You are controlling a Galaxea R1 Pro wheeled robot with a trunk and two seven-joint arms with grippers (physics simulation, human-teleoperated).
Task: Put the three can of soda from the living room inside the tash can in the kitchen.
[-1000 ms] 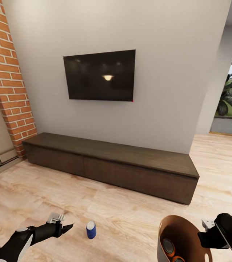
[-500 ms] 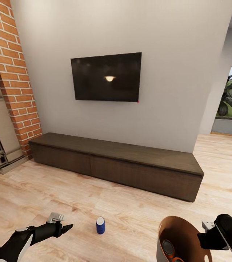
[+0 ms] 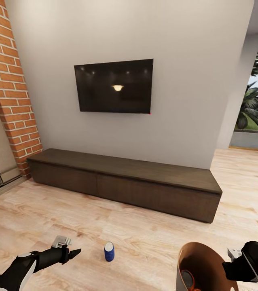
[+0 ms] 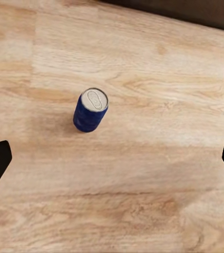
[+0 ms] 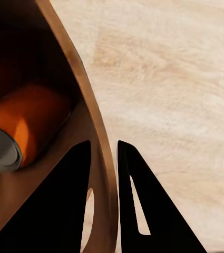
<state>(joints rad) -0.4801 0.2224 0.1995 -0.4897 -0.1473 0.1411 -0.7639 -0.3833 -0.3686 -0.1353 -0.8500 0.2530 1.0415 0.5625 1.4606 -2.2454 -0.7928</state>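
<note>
Centering the wide-open, empty left pincer (image 4: 112, 158) over the upright blue can (image 3: 109, 251) on the floor before closing gives a square grasp, while the right pincer (image 5: 105, 174) clamps the trash can (image 3: 204, 266) wall, orange can (image 5: 30, 124) inside.

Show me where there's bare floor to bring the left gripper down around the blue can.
Bare wood floor rings the blue can: between it and the left gripper, toward the cabinet, and across to the trash can. Crowded only at the bucket, clamped by the right gripper.
</note>
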